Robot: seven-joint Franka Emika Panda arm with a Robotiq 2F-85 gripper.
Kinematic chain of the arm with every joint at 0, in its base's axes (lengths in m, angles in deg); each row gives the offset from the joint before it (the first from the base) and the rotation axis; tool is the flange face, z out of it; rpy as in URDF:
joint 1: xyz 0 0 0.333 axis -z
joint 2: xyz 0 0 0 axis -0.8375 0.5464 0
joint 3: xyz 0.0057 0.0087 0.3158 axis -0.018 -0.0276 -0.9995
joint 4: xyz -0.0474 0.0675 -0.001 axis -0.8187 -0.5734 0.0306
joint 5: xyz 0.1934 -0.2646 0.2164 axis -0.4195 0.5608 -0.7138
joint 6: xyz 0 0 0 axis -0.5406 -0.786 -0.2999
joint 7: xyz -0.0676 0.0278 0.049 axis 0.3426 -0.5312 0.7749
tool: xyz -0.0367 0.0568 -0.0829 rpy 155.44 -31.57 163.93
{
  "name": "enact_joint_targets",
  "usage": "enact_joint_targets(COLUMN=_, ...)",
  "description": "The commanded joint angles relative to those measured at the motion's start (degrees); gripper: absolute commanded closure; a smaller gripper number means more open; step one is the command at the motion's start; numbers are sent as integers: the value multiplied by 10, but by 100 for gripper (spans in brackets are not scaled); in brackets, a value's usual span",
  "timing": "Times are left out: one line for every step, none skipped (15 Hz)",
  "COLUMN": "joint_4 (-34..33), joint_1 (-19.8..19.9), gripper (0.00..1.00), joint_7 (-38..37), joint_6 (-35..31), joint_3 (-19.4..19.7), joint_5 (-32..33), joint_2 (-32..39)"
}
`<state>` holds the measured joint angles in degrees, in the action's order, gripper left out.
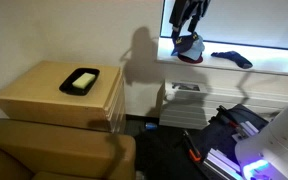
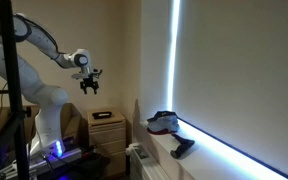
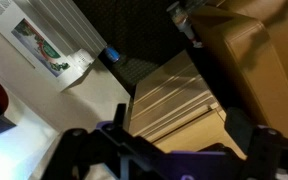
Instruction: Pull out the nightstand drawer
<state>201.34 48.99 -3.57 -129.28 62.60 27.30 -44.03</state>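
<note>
Dim room, plain beige wall (image 1: 74, 30), and a bright window (image 2: 224, 70) glowing above a long white counter (image 1: 274, 62) with a small pile of red, navy and grey-blue caps (image 1: 189, 52) sitting on it. Boxy light tan wooden nightstand (image 1: 44, 95) stands by that wall, just beside a brown upholstered armchair (image 1: 44, 150), and there's a flat black rectangular tray (image 1: 80, 81) on its top. The shallow light tan wooden drawer (image 1: 116, 90) is the top panel of the front. It looks flush with the cabinet, so it's not pulled out. Its face points toward the counter side of the room, with the long axis running level across the front. Black end effector (image 2: 89, 87) hangs high in the air, well apart from the nightstand, and well away from the caps. Wrist view shows its fingers (image 3: 74, 148) spread wide with nothing between them.
</note>
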Motion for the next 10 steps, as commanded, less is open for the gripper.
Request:
enact_joint_targets(joint_4=-1, joint_1=-1, gripper=0, joint_7=-1, joint_6=2, joint_3=1, joint_5=1, joint_2=0)
enact_joint_targets(joint_4=-1, joint_1=12, gripper=0, joint_7=-23, joint_6=-32, joint_3=-1, joint_5=-3, joint_2=50)
enact_joint_targets(joint_4=8, joint_1=13, gripper=0, joint_7=-39, joint_6=-61, joint_3=2, joint_5=-17, joint_2=79)
enact_joint_targets(joint_4=15, joint_1=5, gripper=0, joint_7=-50, joint_6=-92, joint_3=13, joint_5=-48, joint_2=111)
enact_joint_targets(joint_4=20, joint_1=-6, gripper=0, joint_7=-48, joint_6=-124, joint_3=23, joint_5=-77, joint_2=141)
enact_joint_targets(joint_4=26, joint_1=-14, gripper=0, joint_7=-44, joint_6=-166, joint_3=30, joint_5=-110, joint_2=176)
enact_joint_targets(joint_4=28, joint_1=-21, gripper=0, joint_7=-42, joint_6=-212, joint_3=35, joint_5=-146, joint_2=213)
enact_joint_targets(joint_4=26, joint_1=-30, gripper=0, joint_7=-39, joint_6=-255, joint_3=42, joint_5=-185, joint_2=251)
enact_joint_targets(joint_4=20, joint_1=-38, gripper=0, joint_7=-40, joint_6=-295, joint_3=45, joint_5=-223, joint_2=286)
enact_joint_targets(joint_4=13, joint_1=-48, gripper=0, joint_7=-38, joint_6=-335, joint_3=48, joint_5=-265, joint_2=325)
